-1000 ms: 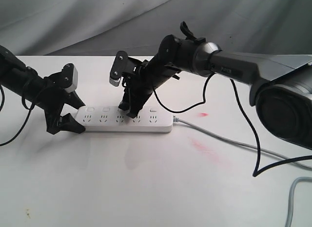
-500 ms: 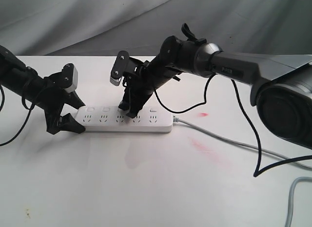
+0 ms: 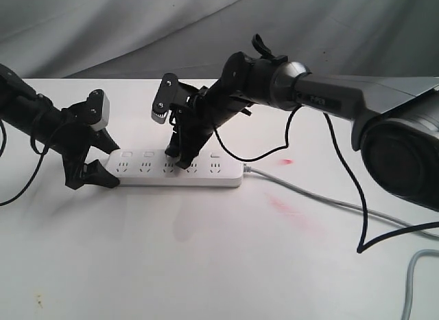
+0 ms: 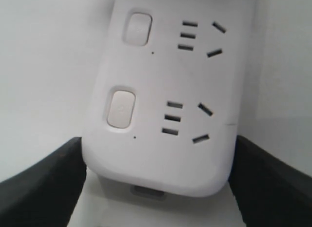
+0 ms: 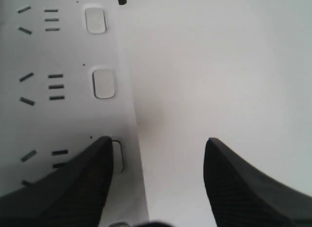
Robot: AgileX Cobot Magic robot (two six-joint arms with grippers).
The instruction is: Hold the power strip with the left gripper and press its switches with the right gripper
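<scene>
The left gripper [image 4: 157, 174] clamped the power strip [image 3: 175, 171] at its end. The right gripper [image 3: 178, 159] stood open, one finger on a switch [image 5: 117, 156].

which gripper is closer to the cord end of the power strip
Right. The right gripper is down over the middle of the power strip, partway toward the grey cord; the left gripper clamps the opposite end.

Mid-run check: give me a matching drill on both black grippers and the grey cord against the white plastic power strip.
1. black left gripper
2. black right gripper with silver plate
3. grey cord

A. leaves the white plastic power strip at one end
B. open, one finger over a small white switch
C. fingers flank the strip's other end

Pairs: 1-C, 2-B, 3-A
</scene>
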